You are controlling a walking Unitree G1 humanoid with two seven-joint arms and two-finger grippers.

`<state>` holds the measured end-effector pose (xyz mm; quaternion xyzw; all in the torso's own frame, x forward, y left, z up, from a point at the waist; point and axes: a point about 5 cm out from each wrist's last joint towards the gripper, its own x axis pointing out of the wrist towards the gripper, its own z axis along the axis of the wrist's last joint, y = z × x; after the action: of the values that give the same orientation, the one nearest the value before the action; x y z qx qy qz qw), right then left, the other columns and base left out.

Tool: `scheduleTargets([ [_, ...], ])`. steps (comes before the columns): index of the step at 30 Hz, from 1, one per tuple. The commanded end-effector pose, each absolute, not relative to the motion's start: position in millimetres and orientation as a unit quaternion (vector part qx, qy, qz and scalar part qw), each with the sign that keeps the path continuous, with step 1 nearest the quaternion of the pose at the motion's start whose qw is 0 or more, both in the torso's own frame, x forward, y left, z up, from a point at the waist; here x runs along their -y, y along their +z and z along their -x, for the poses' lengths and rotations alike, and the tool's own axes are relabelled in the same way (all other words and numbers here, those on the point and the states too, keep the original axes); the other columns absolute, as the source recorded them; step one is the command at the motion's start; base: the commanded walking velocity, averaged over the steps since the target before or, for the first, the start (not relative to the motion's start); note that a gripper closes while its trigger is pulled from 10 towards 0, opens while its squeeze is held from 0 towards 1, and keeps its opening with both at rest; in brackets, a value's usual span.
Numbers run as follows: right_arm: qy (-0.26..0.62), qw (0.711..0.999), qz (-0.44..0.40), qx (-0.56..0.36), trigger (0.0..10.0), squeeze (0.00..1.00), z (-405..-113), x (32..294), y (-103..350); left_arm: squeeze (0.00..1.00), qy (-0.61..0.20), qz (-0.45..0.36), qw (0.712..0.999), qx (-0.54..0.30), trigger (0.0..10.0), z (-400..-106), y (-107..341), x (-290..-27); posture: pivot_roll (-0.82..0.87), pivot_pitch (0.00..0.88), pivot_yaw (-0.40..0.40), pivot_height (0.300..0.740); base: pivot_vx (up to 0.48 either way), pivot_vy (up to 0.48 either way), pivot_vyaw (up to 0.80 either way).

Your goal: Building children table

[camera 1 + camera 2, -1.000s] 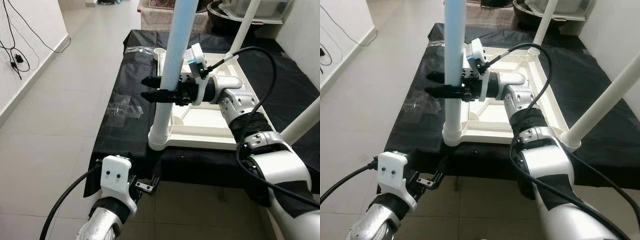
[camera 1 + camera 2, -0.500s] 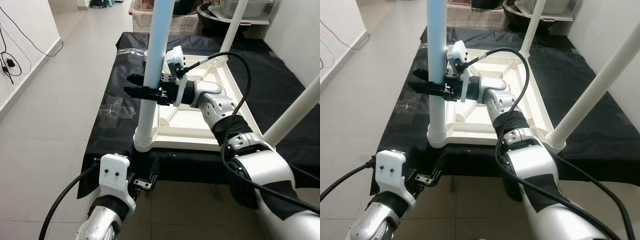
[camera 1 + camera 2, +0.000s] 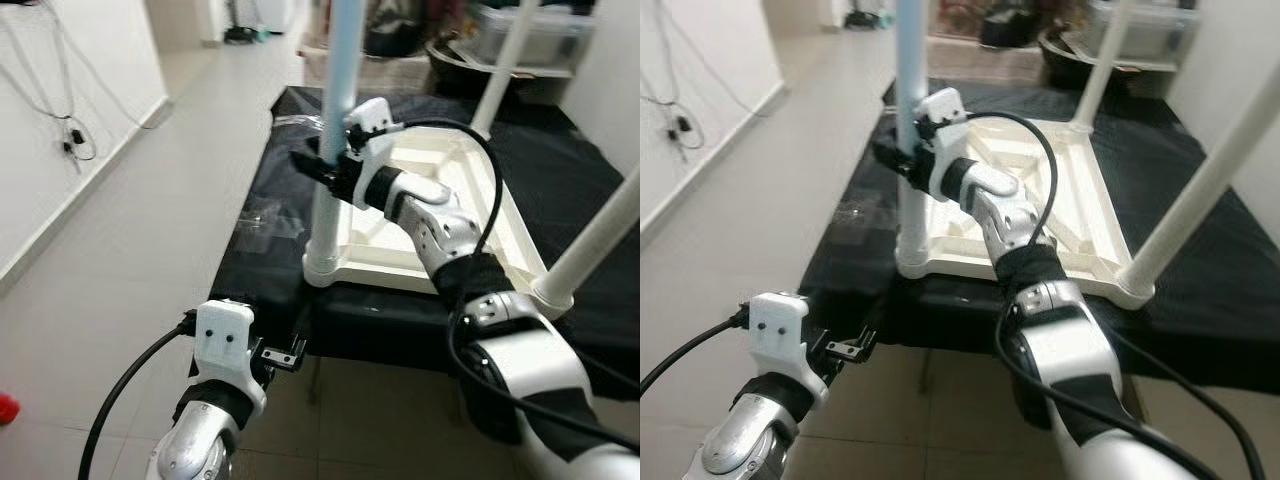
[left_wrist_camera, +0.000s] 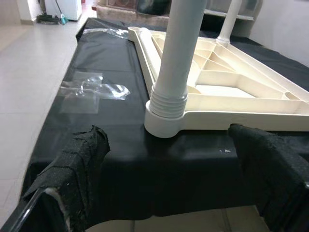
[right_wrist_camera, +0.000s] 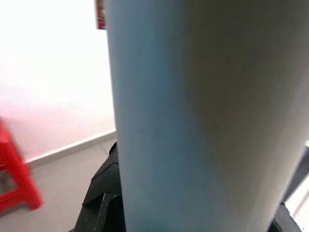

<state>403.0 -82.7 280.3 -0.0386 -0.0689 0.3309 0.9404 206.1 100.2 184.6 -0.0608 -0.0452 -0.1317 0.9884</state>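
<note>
Pale tiled floor (image 3: pixel 150 200), white wall (image 3: pixel 60 60)

No legible text, labels, brand marks, numbers or signs appear on any surface in these views.

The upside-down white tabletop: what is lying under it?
A black sheet lies under the tabletop and reaches past its edges on a raised table; a clear plastic wrapper lies on it. What is directly beneath the tabletop is covered.
</note>
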Motion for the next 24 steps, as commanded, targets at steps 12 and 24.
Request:
scheduleTargets([
  [12,-0.004,0.999,-0.014,-0.031,10.0,0.0,-398.5,127.1,233.4,0.0,-0.128,0.058,0.989,0.045,10.0,-208.2,182.2,-102.0,0.07,0.181,-0.079,0.74,0.0,0.0,0.0],
  [24,-0.137,0.986,-0.092,-0.001,10.0,0.0,-374.6,79.6,247.5,0.0,-0.127,0.057,0.989,0.046,10.0,-210.6,182.0,-102.4,0.08,0.186,-0.08,0.74,0.0,0.0,0.0],
])
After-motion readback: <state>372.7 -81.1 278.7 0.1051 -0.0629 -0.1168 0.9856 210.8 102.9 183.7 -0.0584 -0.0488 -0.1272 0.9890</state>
